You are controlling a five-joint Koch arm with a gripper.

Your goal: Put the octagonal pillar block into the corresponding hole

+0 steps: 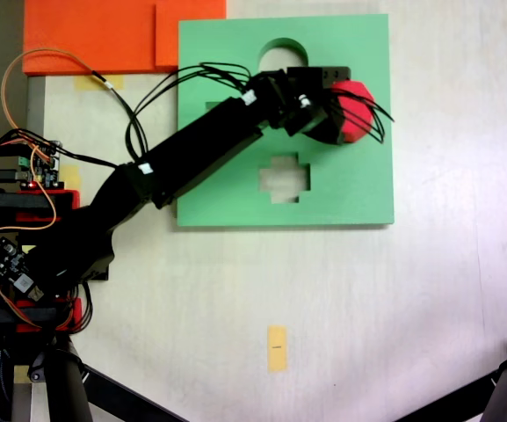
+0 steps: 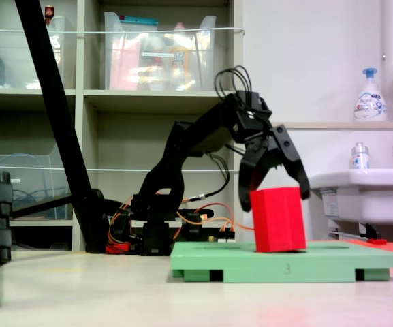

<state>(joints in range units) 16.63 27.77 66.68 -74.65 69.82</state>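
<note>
The red block [image 2: 277,219] is seen standing on the green board [image 2: 332,262], straddled by the spread fingers of the gripper [image 2: 275,197]. The insertion step is judged under way; pressing down squarely is called for next.

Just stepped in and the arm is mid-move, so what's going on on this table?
A small black arm reaches over the green foam board, its end effector spread around the upper part of the red octagonal pillar block. The block stands on the board near its right side in the overhead-looking fixed view, tilted slightly, not sunk flush. The cross-shaped cutout and the round cutout are unfilled. Whether the fingers actually press the block is hard to tell.
</note>
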